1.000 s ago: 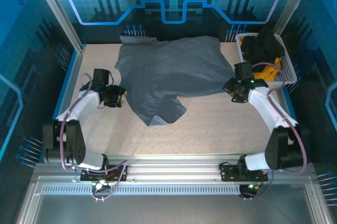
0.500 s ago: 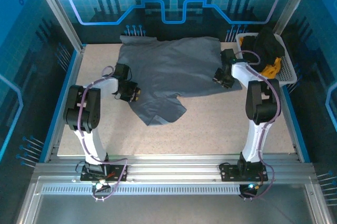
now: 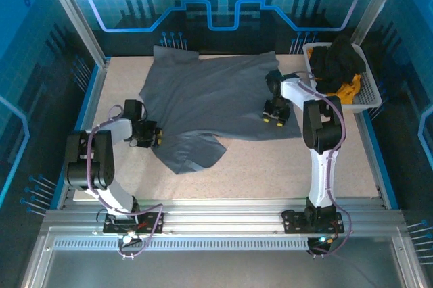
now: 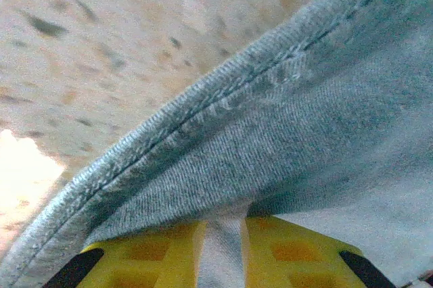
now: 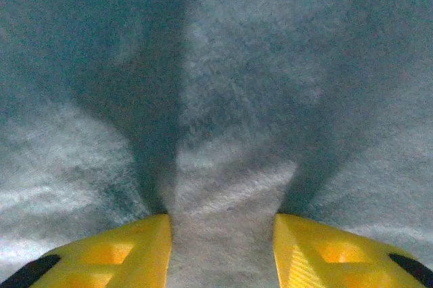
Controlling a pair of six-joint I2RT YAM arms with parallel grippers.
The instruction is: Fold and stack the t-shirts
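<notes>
The left gripper (image 3: pixel 154 136) pinches the hem of the grey t-shirt (image 3: pixel 210 99), jaws nearly closed. The right gripper (image 3: pixel 273 120) nips a ridge of it, jaws wider. It lies spread on the table (image 3: pixel 284 166). The black t-shirt (image 3: pixel 338 61) and orange-yellow t-shirt (image 3: pixel 348 89) sit in the basket (image 3: pixel 372 95). Folding looks barely begun, with nothing stacked.

1. One slate-grey t-shirt (image 3: pixel 210 99).
2. One black t-shirt heap (image 3: pixel 338 59); number of garments inside not countable.
3. One orange-yellow t-shirt (image 3: pixel 349 89), partly covered.
4. One white slatted basket (image 3: pixel 371 93).
5. One speckled counter (image 3: pixel 270 166).
6. Two arms: left arm (image 3: pixel 91 166), right arm (image 3: pixel 323 132).
7. Two grippers: left gripper (image 3: pixel 152 136), right gripper (image 3: pixel 274 117).
8. Four yellow fingers (image 4: pixel 155 254) in all: two seen from the left wrist, two from the right wrist.
</notes>
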